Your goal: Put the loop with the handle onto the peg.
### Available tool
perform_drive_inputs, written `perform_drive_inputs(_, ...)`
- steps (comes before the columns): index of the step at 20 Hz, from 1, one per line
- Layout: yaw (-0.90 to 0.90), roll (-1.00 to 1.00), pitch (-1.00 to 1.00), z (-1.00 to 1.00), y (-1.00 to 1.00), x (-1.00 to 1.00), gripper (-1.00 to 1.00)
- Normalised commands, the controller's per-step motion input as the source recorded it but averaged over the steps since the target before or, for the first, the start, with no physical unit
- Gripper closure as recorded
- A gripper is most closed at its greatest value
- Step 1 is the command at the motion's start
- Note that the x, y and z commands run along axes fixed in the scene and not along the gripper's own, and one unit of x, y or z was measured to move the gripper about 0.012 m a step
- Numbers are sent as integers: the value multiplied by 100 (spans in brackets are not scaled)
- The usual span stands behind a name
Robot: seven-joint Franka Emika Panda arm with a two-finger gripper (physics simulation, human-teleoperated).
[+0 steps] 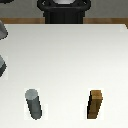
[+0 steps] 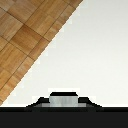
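The peg [image 1: 33,104] is a plain grey round post standing upright on the white table [image 1: 65,55], near the front on the exterior view's left. Part of the grey loop with the handle shows at the exterior view's left edge. A grey part of my arm [image 1: 2,64] shows above it at the exterior view's left edge, and no fingers are visible there. My fingers appear in the wrist view, which shows only the white table [image 2: 95,55], the wooden floor [image 2: 25,35] and my dark gripper along one edge.
A brown square wooden block [image 1: 96,104] stands upright at the front on the exterior view's right, level with the peg. The robot's black base [image 1: 63,11] sits behind the table's far edge; the dark shape with a pale middle [image 2: 64,101] in the wrist view is the robot's gripper.
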Motion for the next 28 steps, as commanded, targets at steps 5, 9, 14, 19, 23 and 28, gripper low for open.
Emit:
perform_drive_inputs(5, 0, 0, 0, 0, 80, 0, 100)
perform_drive_inputs(9, 0, 0, 0, 0, 100, 0, 100)
perform_drive_inputs(14, 0, 0, 0, 0, 60, 20, 100)
perform_drive_inputs(19, 0, 0, 0, 0, 0, 80, 100)
perform_drive_inputs(23, 0, 0, 0, 0, 6, 100, 100)
perform_drive_inputs(28, 0, 0, 0, 0, 80, 0, 100)
